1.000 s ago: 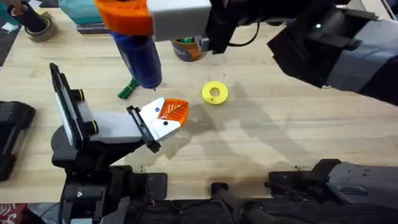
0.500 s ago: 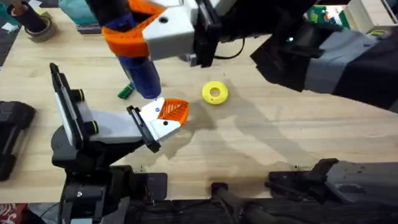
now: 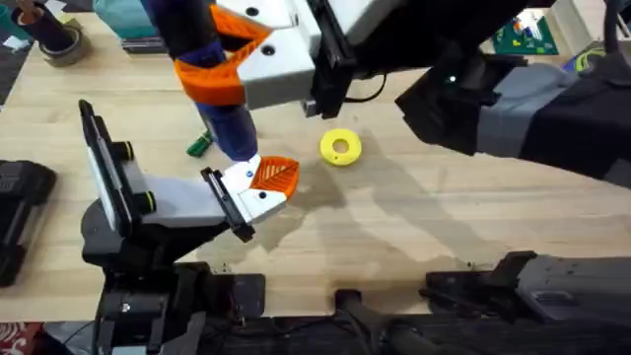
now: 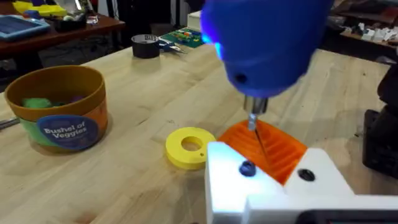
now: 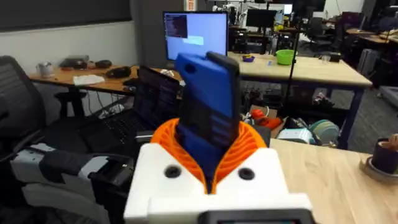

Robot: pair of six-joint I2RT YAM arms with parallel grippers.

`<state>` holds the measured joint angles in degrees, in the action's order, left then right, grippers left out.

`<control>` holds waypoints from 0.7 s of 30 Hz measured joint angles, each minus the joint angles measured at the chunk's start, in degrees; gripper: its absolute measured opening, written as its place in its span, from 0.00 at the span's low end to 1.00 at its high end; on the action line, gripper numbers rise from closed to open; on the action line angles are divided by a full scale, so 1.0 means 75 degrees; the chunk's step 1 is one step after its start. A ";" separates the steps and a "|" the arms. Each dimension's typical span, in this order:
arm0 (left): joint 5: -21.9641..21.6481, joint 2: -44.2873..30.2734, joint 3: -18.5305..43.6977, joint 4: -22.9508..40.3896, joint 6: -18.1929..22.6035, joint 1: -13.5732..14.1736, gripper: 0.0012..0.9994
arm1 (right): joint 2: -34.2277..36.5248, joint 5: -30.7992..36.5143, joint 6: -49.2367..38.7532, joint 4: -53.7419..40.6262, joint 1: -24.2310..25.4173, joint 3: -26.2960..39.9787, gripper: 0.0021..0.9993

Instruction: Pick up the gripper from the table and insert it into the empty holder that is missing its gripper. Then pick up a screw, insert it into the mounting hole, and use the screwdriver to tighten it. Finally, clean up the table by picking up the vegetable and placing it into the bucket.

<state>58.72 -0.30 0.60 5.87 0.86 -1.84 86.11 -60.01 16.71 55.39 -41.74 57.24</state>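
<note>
The right gripper (image 5: 208, 165) is clamped on the screwdriver (image 3: 225, 113), which stands nearly upright above the holder (image 4: 273, 186), its thin bit (image 4: 258, 134) slanting down beside the orange gripper (image 3: 277, 176) seated there. Whether the bit meets the screw (image 4: 247, 168) is hard to judge. The left gripper's fingers are closed. The vegetable (image 3: 200, 144) lies just beyond the holder.

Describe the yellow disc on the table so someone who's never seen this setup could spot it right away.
Start at the wooden table and find the white holder with the orange ribbed gripper in it, under the blue screwdriver. Just beyond its orange end, on the right arm's side, lies the yellow disc. It is the one flat, round, bright yellow piece with a centre hole.
</note>
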 joint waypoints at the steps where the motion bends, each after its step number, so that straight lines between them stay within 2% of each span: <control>1: 0.0000 -0.0002 0.0000 0.0000 -0.0003 0.0000 0.00 | 0.0000 -0.0010 0.0009 0.0002 0.0000 -0.0025 0.02; 21: 0.0000 0.0000 0.0000 0.0000 -0.0002 0.0000 0.00 | 0.0127 -0.0164 0.0109 0.0065 -0.0184 -0.0089 0.02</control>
<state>58.72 -0.30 0.60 5.87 0.85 -1.85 87.06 -61.23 17.53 55.88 -43.11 56.58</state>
